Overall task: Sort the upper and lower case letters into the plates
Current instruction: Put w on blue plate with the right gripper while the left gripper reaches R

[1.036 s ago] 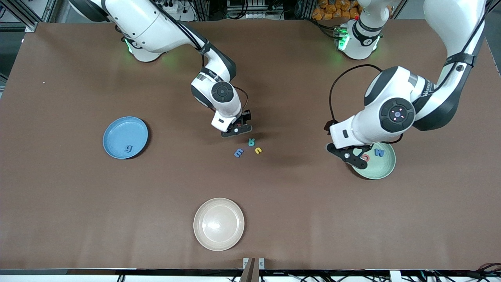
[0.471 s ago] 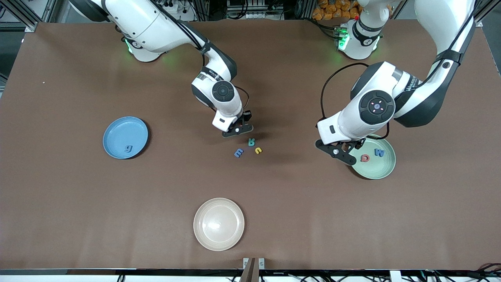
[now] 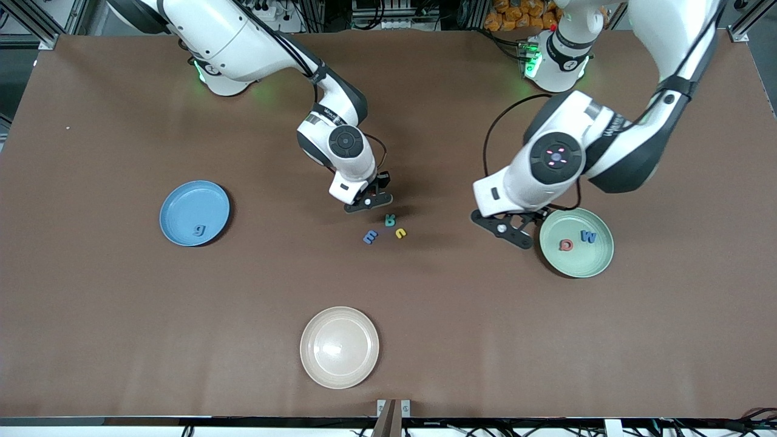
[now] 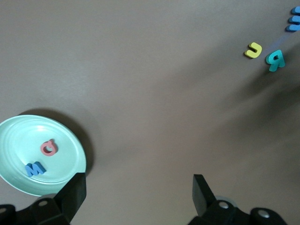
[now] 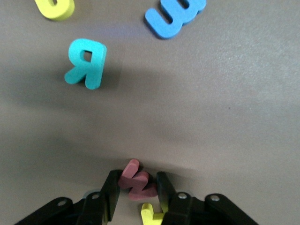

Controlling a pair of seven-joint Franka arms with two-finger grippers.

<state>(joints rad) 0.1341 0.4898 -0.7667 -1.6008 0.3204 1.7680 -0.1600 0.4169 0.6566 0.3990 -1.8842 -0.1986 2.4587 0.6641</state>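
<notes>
The right gripper (image 5: 135, 197) clenches a small red foam letter (image 5: 136, 182) against the brown table (image 3: 121, 303), a teal foam R (image 5: 86, 63) just ahead. The left gripper (image 4: 138, 192) (fingers spread, empty) hangs beside the pale mint round plate (image 3: 592, 264).

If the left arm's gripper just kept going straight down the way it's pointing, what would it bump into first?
Probably only bare table. The open left gripper points down at brown tabletop just beside the mint green plate. Its wrist view shows nothing between the fingers, though one finger looks close to the plate's rim; depth is unclear.
</notes>
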